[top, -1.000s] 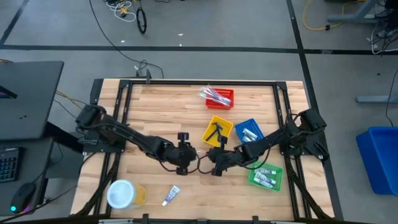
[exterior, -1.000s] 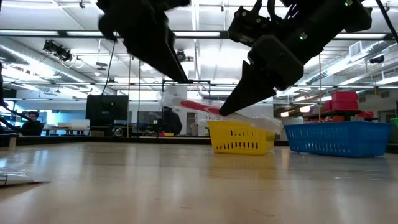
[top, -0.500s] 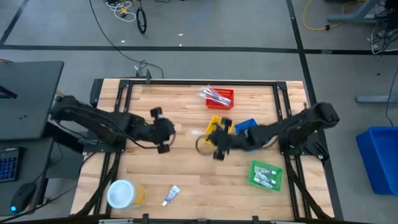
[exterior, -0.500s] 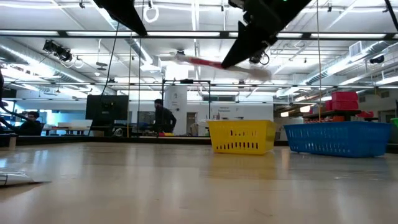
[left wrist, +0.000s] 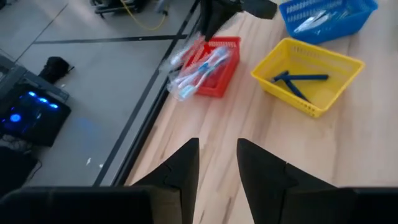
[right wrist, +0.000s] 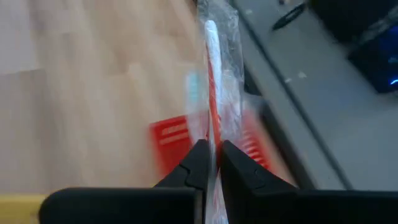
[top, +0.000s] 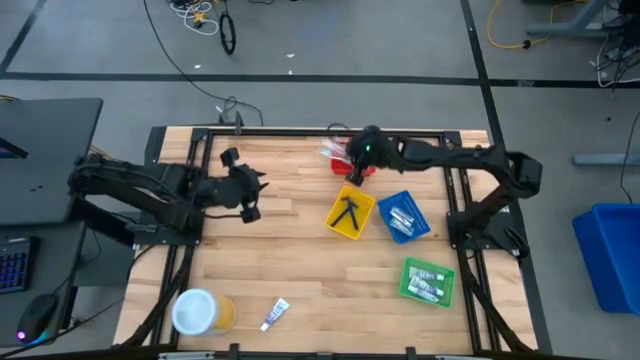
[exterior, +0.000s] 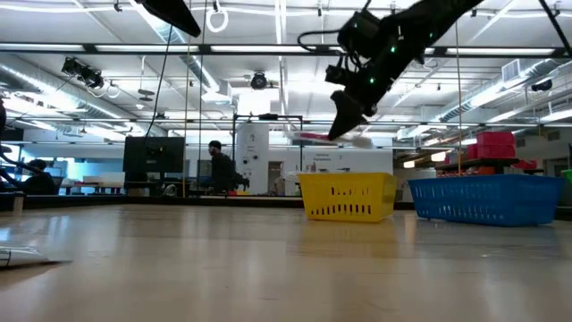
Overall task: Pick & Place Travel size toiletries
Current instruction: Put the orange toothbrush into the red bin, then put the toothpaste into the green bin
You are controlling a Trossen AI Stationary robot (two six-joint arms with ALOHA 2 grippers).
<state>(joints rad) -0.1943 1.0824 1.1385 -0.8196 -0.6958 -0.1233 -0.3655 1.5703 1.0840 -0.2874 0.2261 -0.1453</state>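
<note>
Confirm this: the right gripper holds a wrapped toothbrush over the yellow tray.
Not quite. The right gripper holds the wrapped toothbrush over the red tray, not the yellow tray; the high view shows it.

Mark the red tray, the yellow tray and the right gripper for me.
red tray (top: 363, 151), high view, its bare far corner.
yellow tray (top: 362, 208), high view, its right rim.
right gripper (right wrist: 209, 163), right wrist view, between the fingertips shut on a wrapped toothbrush (right wrist: 211, 74).
</note>
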